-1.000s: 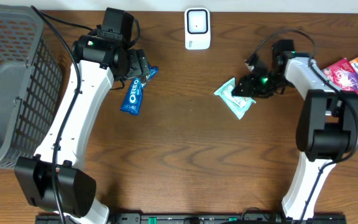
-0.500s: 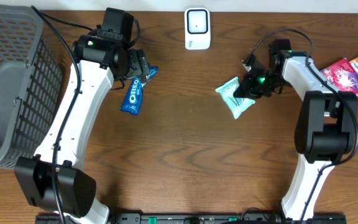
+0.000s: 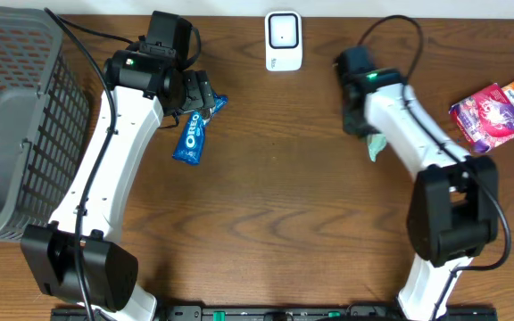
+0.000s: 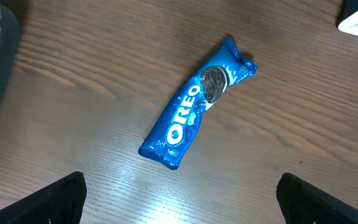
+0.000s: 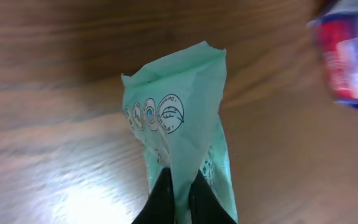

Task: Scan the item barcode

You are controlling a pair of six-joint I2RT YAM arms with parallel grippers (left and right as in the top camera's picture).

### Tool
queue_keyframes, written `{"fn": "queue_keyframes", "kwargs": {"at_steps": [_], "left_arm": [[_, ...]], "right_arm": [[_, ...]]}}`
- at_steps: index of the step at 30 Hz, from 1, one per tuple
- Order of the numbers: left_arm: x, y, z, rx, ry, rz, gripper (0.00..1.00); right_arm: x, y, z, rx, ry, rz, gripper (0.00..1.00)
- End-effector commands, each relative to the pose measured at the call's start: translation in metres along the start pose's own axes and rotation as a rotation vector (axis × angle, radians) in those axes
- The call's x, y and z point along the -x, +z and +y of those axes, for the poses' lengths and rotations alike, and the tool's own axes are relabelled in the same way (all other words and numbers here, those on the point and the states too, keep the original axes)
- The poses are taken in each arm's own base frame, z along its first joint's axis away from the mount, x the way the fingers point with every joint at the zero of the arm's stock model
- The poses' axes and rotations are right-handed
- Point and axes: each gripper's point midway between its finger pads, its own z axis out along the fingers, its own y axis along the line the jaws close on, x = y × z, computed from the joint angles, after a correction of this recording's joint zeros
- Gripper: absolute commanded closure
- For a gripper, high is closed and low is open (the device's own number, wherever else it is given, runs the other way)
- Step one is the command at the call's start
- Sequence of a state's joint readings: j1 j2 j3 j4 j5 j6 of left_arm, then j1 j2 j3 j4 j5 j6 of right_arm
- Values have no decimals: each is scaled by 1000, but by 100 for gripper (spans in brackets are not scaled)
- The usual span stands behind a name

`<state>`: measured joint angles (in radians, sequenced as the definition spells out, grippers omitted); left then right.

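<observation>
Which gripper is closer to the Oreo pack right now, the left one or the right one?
Left. The left gripper hangs open directly over the Oreo pack, while the right gripper is far across the table, shut on a green packet.

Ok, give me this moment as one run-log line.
right gripper: shut on green packet | left gripper: open above Oreo pack | green packet: apart from white scanner
</observation>
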<state>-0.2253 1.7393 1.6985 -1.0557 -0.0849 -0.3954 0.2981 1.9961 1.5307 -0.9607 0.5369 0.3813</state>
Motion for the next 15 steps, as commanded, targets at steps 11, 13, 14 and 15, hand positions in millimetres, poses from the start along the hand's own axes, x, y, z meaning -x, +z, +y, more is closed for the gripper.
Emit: {"fn": "queue_keyframes", "kwargs": {"at_steps": [11, 13, 14, 15], "left_arm": [[1, 1, 2, 11, 2, 1, 2], [1, 1, 2, 11, 2, 1, 2], [1, 1, 2, 11, 2, 1, 2], [1, 1, 2, 11, 2, 1, 2]], "right_arm": [[-39, 1, 109, 108, -83, -36, 83], [-41, -5, 126, 162, -91, -47, 69], [-41, -8, 132, 184, -93, -51, 62], [-41, -11, 137, 202, -96, -51, 57]]}}
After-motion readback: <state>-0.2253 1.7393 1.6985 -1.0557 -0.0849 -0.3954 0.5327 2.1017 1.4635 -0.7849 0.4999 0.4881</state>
